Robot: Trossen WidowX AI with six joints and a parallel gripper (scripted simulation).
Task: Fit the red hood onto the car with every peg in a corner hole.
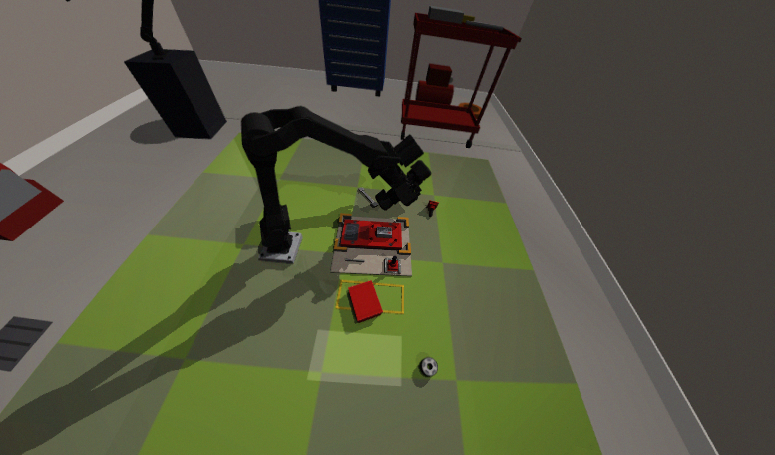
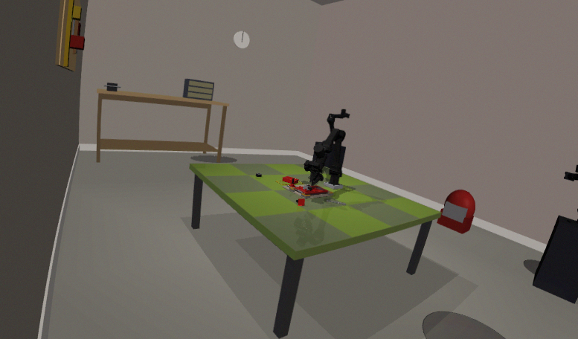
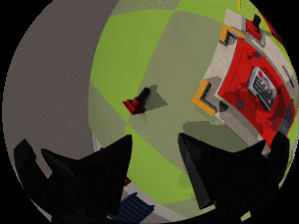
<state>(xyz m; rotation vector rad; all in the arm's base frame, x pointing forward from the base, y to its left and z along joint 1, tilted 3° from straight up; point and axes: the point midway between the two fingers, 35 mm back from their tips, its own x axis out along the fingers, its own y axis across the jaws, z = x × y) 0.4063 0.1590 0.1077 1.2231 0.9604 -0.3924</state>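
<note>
Top view, left to right: matte black arm rises from a grey base plate (image 1: 290, 255) left of centre. Right of it, the red chassis (image 1: 371, 232) lies in a jig with orange corner brackets (image 1: 404, 247); grey engine block (image 1: 385, 230) seated, pegs too small to make out. Below centre, the hood (image 1: 365, 300), a flat, smooth red slab, lies skewed across a yellow outlined rectangle (image 1: 398, 311), well apart from the car. Gripper (image 1: 391, 198) hangs above the jig's upper edge, fingers apart, nothing between them. A small red block (image 1: 432, 206) sits further right, shape unclear. No legible writing anywhere.
</note>
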